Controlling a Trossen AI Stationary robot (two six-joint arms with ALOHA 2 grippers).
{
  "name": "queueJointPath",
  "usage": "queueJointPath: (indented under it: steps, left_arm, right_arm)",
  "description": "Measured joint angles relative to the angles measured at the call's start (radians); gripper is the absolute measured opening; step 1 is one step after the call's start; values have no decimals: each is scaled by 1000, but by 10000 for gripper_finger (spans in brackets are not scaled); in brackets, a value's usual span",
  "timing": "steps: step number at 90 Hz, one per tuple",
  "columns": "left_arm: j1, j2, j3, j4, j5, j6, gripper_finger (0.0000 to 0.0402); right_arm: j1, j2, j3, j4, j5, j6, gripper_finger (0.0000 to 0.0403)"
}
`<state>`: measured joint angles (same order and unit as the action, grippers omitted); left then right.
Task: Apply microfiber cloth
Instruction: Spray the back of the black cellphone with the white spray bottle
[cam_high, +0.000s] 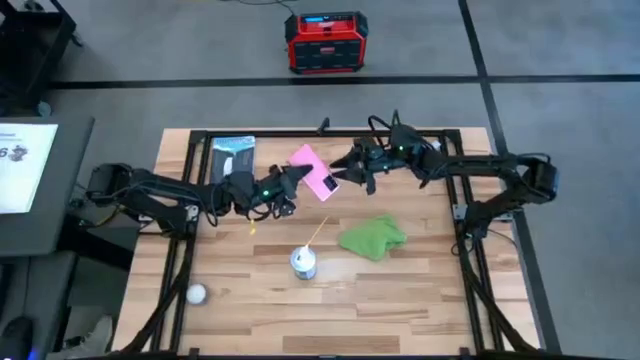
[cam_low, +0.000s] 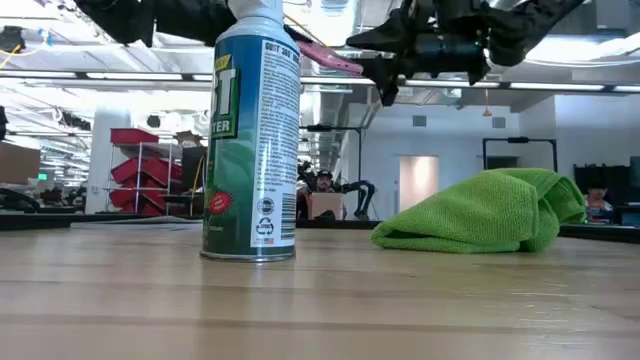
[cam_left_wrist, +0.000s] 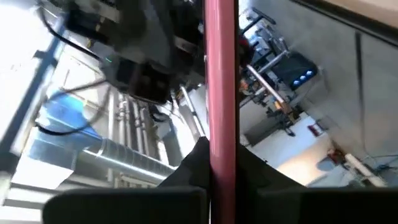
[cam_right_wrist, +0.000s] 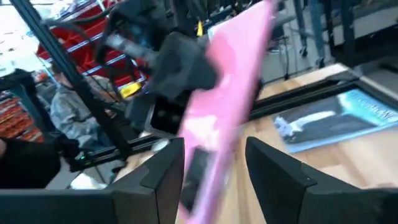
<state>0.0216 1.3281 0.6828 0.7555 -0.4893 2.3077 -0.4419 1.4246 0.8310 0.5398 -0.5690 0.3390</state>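
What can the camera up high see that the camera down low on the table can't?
Only the high view shows the small white ball and the red box on the floor. Only the low view shows the room behind the table and the spray can's label. Both show the spray can, the microfiber cloth lying untouched, and the pink phone held up above the table.

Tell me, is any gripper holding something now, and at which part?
The left gripper holds the pink phone by its lower edge, lifted above the table. The right gripper is open around its other end. The microfiber cloth lies unheld.
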Motion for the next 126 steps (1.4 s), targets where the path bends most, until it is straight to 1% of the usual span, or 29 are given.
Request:
queueJointPath:
  steps: [7,17,33,56,66,73,98,108,119,126]
  left_arm:
    - [1,-1,1,16,2,2,4]
    - [5,-1,1,15,2,5,4]
    - [31,-1,1,13,58,13,4]
    - [41,-1,18,10,88,-1,5]
    - [42,-1,41,-45,94,-45,6]
    - [46,-1,50,-72,96,-68,6]
    - [55,-1,51,-77,96,-62,3]
    - [63,-1,51,-78,124,-58,3]
    - [64,0,51,-85,127,-53,2]
    - [64,0,51,-84,127,-60,2]
  right_arm:
    - [-24,-6,8,9,-5,8,159]
    - [-46,-4,9,5,-57,35,159]
    - [-36,-3,8,6,-85,46,159]
    - [-29,-3,8,6,-87,46,159]
    - [-19,-3,10,14,-87,46,158]
    - [-9,-3,19,7,-87,45,154]
    - [2,-2,40,-12,-89,45,134]
    - [3,18,40,-12,-89,53,133]
    - [2,67,56,-10,-93,70,133]
    - [2,96,82,-6,-120,71,133]
